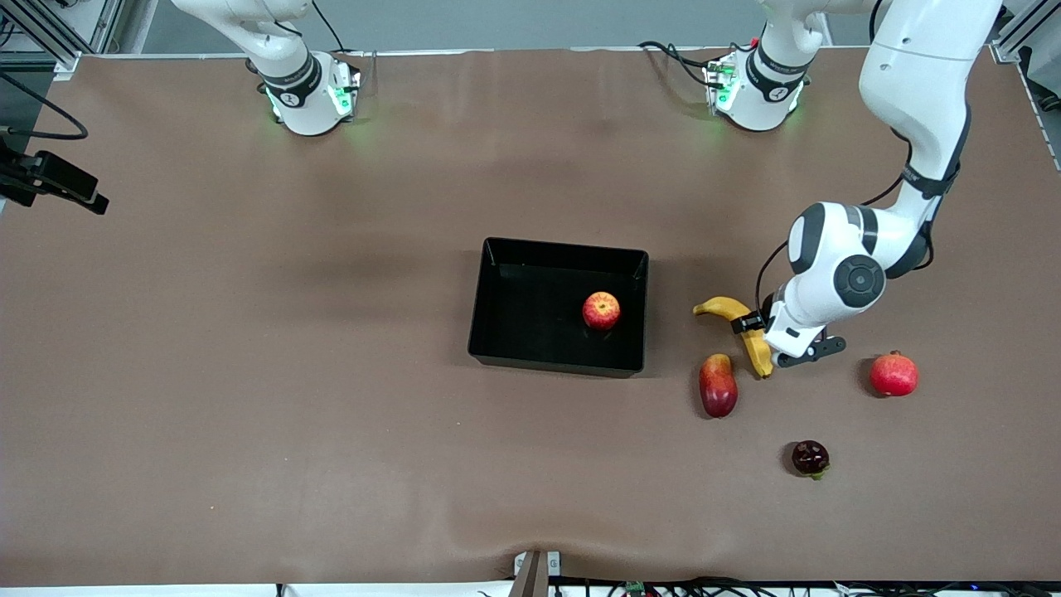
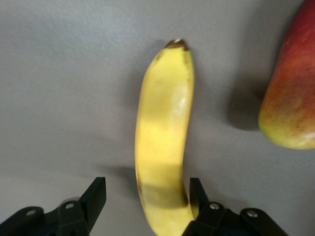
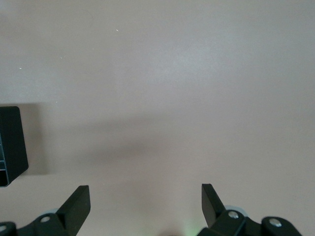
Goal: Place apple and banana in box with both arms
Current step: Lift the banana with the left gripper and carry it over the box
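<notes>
The brown table [image 1: 249,373] carries the box [image 1: 497,332] near its middle, and the apple [image 1: 601,310] already sits inside it, toward the left arm's end of the tray floor. The left arm [image 1: 912,99] comes down from its base and bends sharply at the elbow, its wrist tilted low over the fruit beside the box. The left gripper [image 2: 147,196] is down at the banana [image 1: 738,319] with its fingers [image 2: 96,196] spread apart and straddling the fruit: one finger lies right against the banana's side, the other stands clear of it with bare table between, so the banana is not clamped. The banana lies flat on the table, just beside the box toward the left arm's end, its dark tip pointing away from the gripper. The red-and-yellow mango [image 1: 718,385] lies close by, nearer the front camera. The right arm [image 1: 282,58] waits; the right gripper [image 3: 147,206] hangs with its fingers wide apart over bare table, a corner of the box at the edge of its wrist view, holding nothing.
</notes>
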Controlling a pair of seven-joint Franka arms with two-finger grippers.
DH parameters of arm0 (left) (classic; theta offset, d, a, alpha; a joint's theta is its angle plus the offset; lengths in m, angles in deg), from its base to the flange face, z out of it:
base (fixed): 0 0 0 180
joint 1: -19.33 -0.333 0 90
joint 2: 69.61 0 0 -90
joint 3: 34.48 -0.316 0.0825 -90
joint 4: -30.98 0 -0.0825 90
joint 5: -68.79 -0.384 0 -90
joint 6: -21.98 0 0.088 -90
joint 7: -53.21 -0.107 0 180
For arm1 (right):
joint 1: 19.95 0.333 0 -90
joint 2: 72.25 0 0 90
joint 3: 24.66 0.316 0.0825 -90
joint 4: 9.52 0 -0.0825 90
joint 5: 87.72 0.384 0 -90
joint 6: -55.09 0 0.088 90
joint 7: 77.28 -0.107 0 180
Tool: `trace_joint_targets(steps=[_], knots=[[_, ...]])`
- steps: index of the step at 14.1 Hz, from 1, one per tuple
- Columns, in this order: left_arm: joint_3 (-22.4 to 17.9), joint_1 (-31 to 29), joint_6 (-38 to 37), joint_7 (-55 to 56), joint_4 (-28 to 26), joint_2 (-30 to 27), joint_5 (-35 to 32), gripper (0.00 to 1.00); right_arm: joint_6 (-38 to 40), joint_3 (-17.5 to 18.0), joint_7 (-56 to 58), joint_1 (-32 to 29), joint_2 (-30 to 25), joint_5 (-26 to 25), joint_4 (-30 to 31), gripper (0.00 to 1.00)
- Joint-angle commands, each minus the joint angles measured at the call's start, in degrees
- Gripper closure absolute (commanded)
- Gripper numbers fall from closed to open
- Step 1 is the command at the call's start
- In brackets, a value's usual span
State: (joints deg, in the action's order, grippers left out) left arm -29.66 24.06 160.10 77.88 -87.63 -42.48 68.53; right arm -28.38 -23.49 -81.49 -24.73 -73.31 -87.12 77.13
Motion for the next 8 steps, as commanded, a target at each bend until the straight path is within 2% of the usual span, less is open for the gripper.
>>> trace_joint_targets(steps=[1,2,4,8], knots=[[-0.1,0.3,0.6,0.7,0.1,0.0,-0.1,0.86,0.1,0.2,-0.7,0.0,0.0,0.1,-0.3,0.00],[-0.1,0.3,0.1,0.8,0.2,-0.5,-0.1,1.00,0.1,0.2,-0.7,0.0,0.0,0.1,-0.3,0.00],[-0.1,0.0,-3.4,0.7,0.3,-3.5,-0.2,1.00,0.1,0.2,-0.7,-0.1,-0.1,0.0,-0.4,0.00],[0.2,0.2,-15.5,1.0,1.2,-12.4,-0.1,1.00,0.1,0.2,-0.7,-0.1,-0.1,0.0,-0.4,0.00]])
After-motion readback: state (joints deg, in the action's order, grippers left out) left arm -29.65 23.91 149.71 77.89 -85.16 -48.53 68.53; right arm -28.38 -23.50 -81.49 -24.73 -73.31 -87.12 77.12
